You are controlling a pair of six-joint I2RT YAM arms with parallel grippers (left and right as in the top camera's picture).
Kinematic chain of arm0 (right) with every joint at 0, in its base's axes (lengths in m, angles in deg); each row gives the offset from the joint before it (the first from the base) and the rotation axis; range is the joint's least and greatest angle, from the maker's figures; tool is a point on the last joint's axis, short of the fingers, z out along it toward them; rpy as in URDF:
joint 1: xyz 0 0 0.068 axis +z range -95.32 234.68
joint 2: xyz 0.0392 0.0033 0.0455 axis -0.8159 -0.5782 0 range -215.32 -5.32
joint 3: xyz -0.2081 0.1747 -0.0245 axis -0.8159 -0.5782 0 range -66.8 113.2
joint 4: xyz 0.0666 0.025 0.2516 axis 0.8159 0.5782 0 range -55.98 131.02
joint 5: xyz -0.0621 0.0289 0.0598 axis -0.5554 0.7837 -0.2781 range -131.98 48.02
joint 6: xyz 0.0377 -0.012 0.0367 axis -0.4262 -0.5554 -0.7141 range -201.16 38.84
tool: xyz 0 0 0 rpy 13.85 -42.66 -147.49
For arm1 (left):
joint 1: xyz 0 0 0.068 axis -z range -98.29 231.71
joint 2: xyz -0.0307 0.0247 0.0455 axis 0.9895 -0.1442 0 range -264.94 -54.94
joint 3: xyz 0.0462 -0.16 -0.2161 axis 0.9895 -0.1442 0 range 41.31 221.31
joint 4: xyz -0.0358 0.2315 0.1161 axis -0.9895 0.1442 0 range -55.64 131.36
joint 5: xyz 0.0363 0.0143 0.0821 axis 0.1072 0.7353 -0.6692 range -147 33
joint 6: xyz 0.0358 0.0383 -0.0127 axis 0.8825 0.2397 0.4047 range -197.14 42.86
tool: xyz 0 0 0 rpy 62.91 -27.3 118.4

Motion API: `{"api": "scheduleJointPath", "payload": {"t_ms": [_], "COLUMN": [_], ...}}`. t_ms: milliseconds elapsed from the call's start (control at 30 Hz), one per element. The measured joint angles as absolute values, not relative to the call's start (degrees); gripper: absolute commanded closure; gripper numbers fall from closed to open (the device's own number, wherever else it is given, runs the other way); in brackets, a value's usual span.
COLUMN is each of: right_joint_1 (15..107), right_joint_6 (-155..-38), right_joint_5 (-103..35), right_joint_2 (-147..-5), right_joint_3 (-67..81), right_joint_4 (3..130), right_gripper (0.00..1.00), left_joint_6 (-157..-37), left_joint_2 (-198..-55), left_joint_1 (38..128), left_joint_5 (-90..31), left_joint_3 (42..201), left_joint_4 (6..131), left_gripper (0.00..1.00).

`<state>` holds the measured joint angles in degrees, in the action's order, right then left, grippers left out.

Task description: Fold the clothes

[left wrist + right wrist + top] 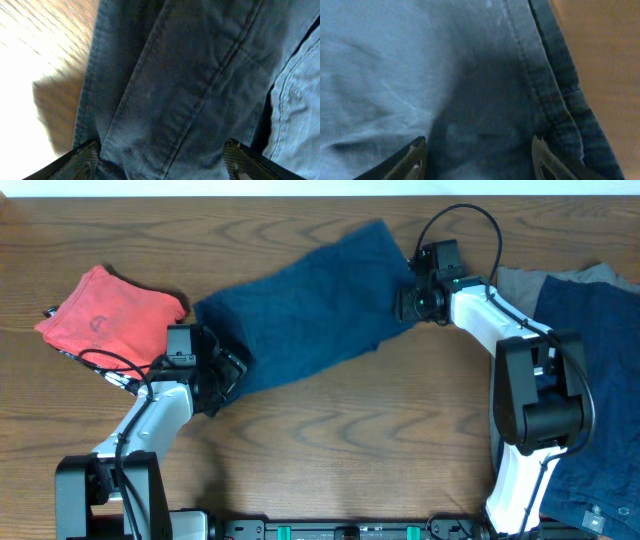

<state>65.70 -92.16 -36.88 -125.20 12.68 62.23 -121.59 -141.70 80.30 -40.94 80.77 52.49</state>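
**Position.** The long dark navy-blue denim garment (310,305) lies spread diagonally across the brown wooden table (350,430), running from left-near to right-far. The left gripper (222,370) sits over its left-near end. The right gripper (412,298) sits over its right-far end. A crumpled red cloth garment (105,310) lies at the far left. A grey cloth piece (520,280) and a second navy-blue denim piece (590,320) lie at the right edge.

**Gripper state.** In both wrist views the fingers stand wide apart, with denim filling the gap. We judge both grippers released, poised over the cloth and not clenched on it.

**Procedure.**
1. We judge the step in hand to be taking hold of both ends before a fold.
2. Close the left gripper (161,147) across the stitched seam and take every layer, so that none is left behind.
3. Close the right gripper (477,145) just inside the double-stitched hem.
4. Lift both ends evenly and keep the cloth taut, since slack denim will crease.

**Markings.** We can read no brand, label or writing. A faint print on the red garment is illegible.
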Motion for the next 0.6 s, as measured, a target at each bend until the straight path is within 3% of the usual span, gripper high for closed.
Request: {"api": "scheduleJointPath", "payload": {"t_ms": [200,333,400,467,600], "right_joint_1": [65.46,65.27,65.27,65.27,65.24], "right_joint_6": [-97.36,-99.72,-100.66,-101.78,-102.19], "right_joint_5": [-46.16,-49.88,-51.02,-51.78,-52.44], "right_joint_2": [-122.77,-121.31,-119.97,-117.59,-109.2], "right_joint_3": [12.11,10.91,10.12,9.66,9.6], "right_joint_4": [80.54,87.08,88.76,89.4,88.35], "right_gripper": [0.39,0.34,0.32,0.03,0.01], "left_joint_6": [-113.41,-107.71,-106.35,-105.39,-105.24], "left_joint_2": [-138.36,-130.88,-127.69,-125.81,-126.88], "left_joint_1": [80.32,80.32,80.32,80.32,80.32], "left_joint_5": [-37.34,-36.14,-35.94,-35.9,-36.0], "left_joint_3": [80.75,80.71,80.73,80.73,80.73], "left_joint_4": [60.75,61.5,61.06,60.03,57.69], "left_gripper": [0.14,0.02,0.02,0.02,0.02]}}
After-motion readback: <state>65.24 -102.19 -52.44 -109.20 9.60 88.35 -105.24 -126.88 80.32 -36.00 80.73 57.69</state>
